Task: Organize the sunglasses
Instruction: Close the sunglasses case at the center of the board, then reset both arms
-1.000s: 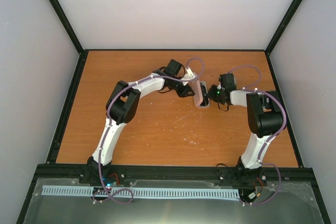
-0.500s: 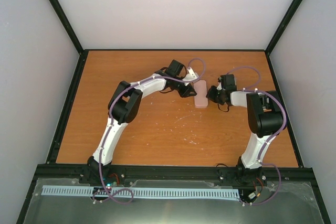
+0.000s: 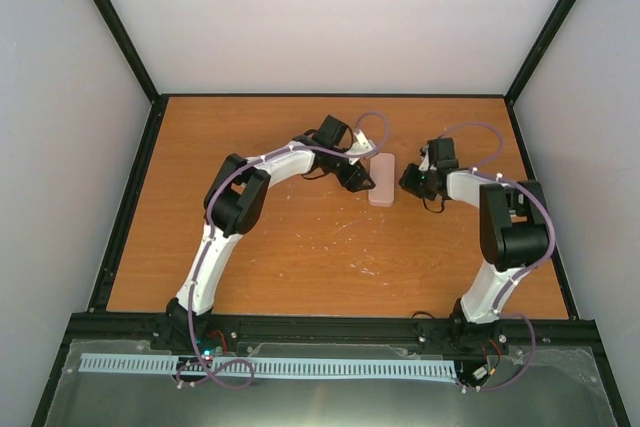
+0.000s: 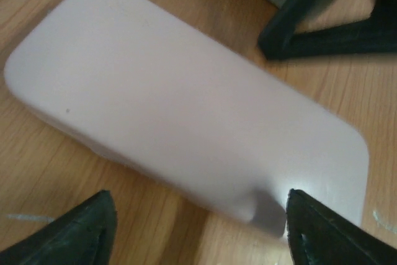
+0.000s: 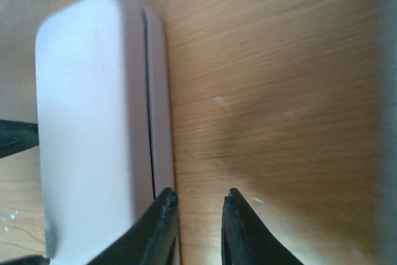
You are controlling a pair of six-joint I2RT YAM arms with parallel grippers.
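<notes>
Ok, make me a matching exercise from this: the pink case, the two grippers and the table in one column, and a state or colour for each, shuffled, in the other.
Column one:
1. pink case
2. left gripper
3. right gripper
4. table

Column two:
A. jaws only a narrow gap apart, nothing between them
B. orange-brown wood grain
C. closed, lying flat on the wood
D. jaws wide apart

Pairs: 1-C, 2-D, 3-A, 4-B
</notes>
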